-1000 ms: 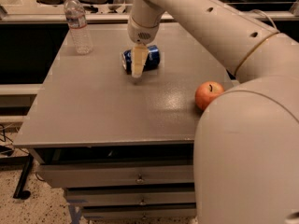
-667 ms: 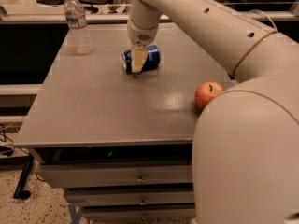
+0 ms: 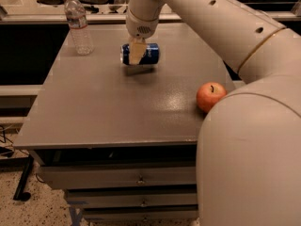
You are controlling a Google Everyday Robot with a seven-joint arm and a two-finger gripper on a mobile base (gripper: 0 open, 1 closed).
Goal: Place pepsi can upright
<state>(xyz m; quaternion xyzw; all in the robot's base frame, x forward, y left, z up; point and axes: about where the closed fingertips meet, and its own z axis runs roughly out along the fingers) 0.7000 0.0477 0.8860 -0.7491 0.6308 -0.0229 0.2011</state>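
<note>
The blue pepsi can (image 3: 151, 54) lies on its side, long axis left to right, over the far middle of the grey table (image 3: 113, 112). My gripper (image 3: 137, 56) comes down from above and is shut on the can's middle, with one pale finger (image 3: 137, 51) across its front. The can hangs a little above the table, and its shadow lies just below it. The far finger is hidden behind the can.
A clear plastic water bottle (image 3: 78, 25) stands upright at the far left corner. A red apple (image 3: 210, 96) sits near the right edge. My large arm covers the right and lower right of the view. Drawers run under the table's front edge.
The gripper has risen slightly with the pepsi can in it. The can has left the table surface and a shadow now shows under it. Bottle and apple have not moved.
</note>
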